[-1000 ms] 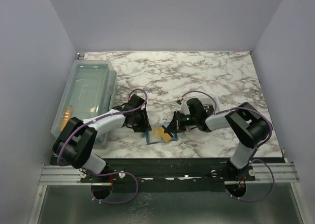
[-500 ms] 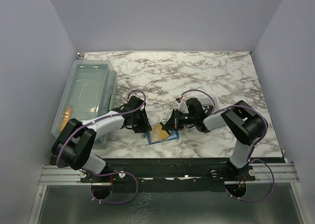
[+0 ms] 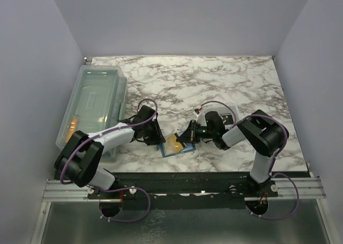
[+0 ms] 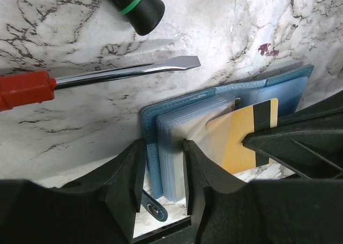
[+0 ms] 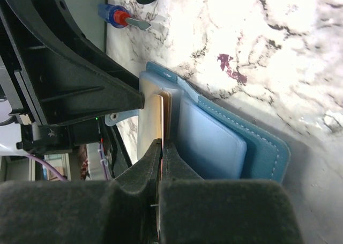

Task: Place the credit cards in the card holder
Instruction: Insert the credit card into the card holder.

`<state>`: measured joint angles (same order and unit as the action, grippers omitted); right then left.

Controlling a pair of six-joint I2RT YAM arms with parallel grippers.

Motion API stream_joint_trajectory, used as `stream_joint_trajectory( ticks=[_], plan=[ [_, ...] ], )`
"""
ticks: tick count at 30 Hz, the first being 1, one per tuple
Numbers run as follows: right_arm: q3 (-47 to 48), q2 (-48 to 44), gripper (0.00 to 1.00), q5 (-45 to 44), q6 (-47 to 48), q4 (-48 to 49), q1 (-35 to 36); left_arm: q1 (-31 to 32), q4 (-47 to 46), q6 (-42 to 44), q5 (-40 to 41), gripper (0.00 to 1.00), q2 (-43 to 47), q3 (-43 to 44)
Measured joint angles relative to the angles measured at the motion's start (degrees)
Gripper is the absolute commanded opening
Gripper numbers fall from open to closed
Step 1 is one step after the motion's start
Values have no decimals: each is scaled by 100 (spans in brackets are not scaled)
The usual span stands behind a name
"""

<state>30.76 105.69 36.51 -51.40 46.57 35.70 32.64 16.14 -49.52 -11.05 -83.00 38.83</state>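
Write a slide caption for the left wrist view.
Left gripper clamps the open card holder; right gripper holds a credit card at its sleeves, screwdriver nearby.

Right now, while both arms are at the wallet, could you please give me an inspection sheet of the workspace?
Surface: marble table, with a small dark-red stain.
Job's things: card holder lies open; one credit card has one end seemingly under a clear sleeve.
Clutter: red-handled screwdriver, black handle with a green ring, clear plastic bin at the left.
Grippers: left gripper clamps the card holder's edge; right gripper is shut on the credit card.
Cables: purple cables loop along both arms.
Surroundings: plain walls on three sides.
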Motion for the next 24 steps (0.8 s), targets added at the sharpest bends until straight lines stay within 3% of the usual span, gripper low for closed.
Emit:
stream_joint_trajectory(
  ticks=[13, 24],
  plan=[
    [-516, 297, 0, -758, -844, 1425, 267, 2, -177, -197, -7, 37, 103, -151],
    [-848, 221, 0, -1440, -1008, 1867, 411, 9, -433, -317, -20, 37, 254, -376]
  ],
)
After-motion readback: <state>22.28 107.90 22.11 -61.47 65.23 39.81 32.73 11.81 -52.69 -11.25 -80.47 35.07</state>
